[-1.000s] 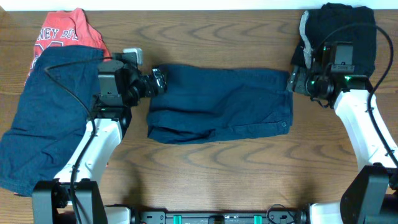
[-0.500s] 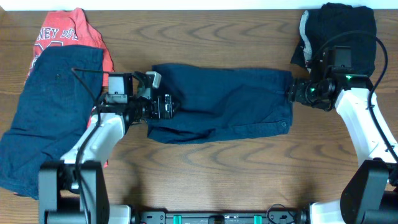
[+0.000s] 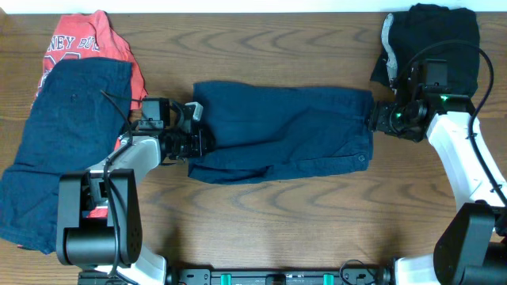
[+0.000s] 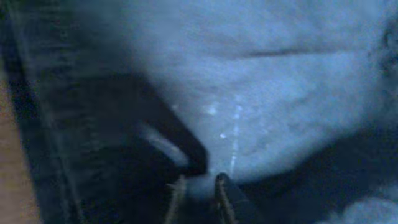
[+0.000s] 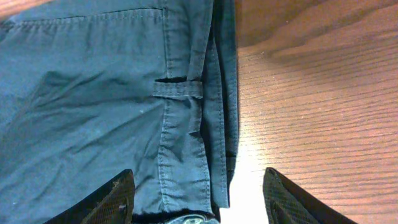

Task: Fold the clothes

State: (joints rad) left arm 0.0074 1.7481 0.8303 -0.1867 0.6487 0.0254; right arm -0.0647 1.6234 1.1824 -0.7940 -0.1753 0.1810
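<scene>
Dark blue trousers [image 3: 285, 131] lie folded lengthwise across the middle of the table. My left gripper [image 3: 200, 144] is at their left end, low on the cloth. In the left wrist view its fingertips [image 4: 199, 186] stand close together with a pinch of blue fabric [image 4: 261, 93] between them. My right gripper [image 3: 374, 117] is at the right end, over the waistband. In the right wrist view it [image 5: 202, 202] is open, its fingers [image 5: 115, 199] set either side of the waistband edge [image 5: 186, 155] near a belt loop [image 5: 178, 88].
A heap of clothes lies at the left: a large blue garment [image 3: 63, 134] over a red printed shirt [image 3: 83, 39]. A black garment [image 3: 436, 36] sits at the back right, behind my right arm. Bare wooden table [image 3: 277, 229] runs along the front.
My left gripper has swung down along the trousers' left end and shut on the fabric. My right gripper has edged onto the waistband and narrowed a little.
</scene>
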